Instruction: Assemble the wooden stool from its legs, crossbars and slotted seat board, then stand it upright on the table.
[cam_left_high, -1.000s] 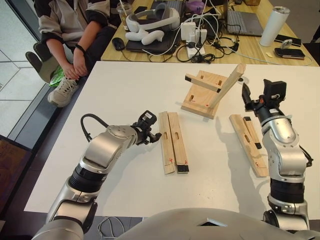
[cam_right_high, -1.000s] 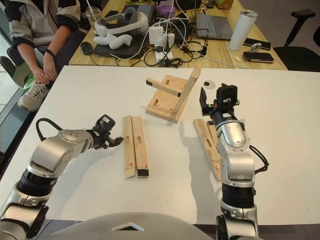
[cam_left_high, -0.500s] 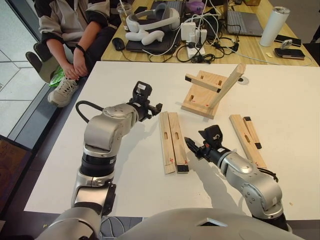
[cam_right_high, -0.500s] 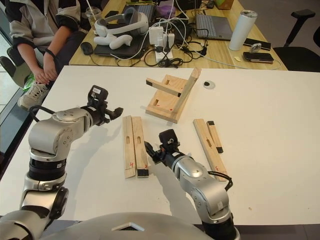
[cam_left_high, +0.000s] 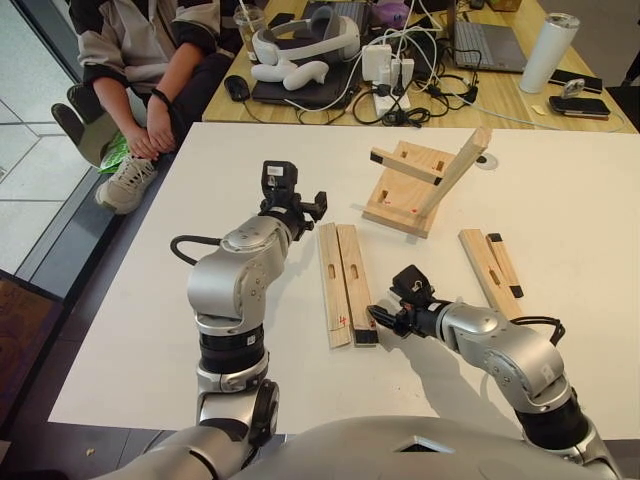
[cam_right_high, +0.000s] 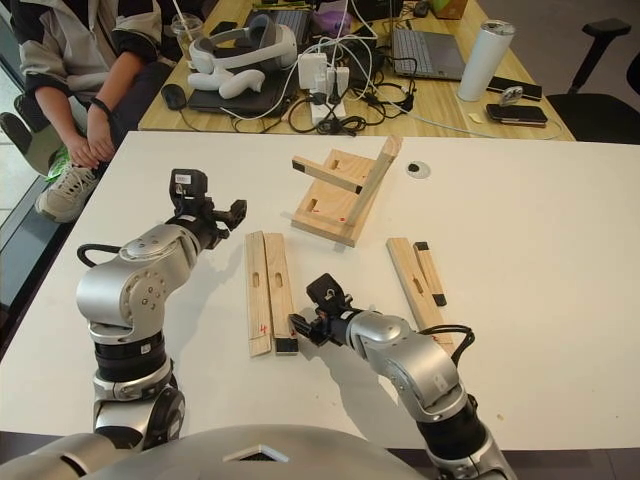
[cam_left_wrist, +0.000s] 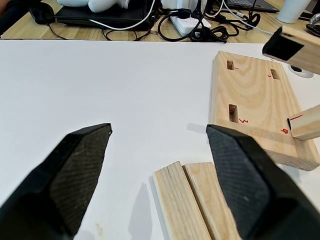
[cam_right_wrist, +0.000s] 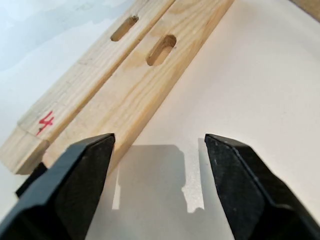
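On the table (cam_left_high: 580, 200), the seat board (cam_left_high: 400, 195) lay farther off, with two slotted legs (cam_left_high: 345, 285) side by side nearer. The right gripper (cam_left_high: 378, 318), partly open and empty, sat just beside their near end; it would do best to straddle one leg squarely. The left gripper (cam_left_high: 295, 207) was open and empty too.

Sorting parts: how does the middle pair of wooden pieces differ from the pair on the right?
Middle pair: two equal-length slotted pieces; right pair: one long, one shorter. The right gripper sits at the middle pair's near end; no gripper is by the right pair. Both lie flat.
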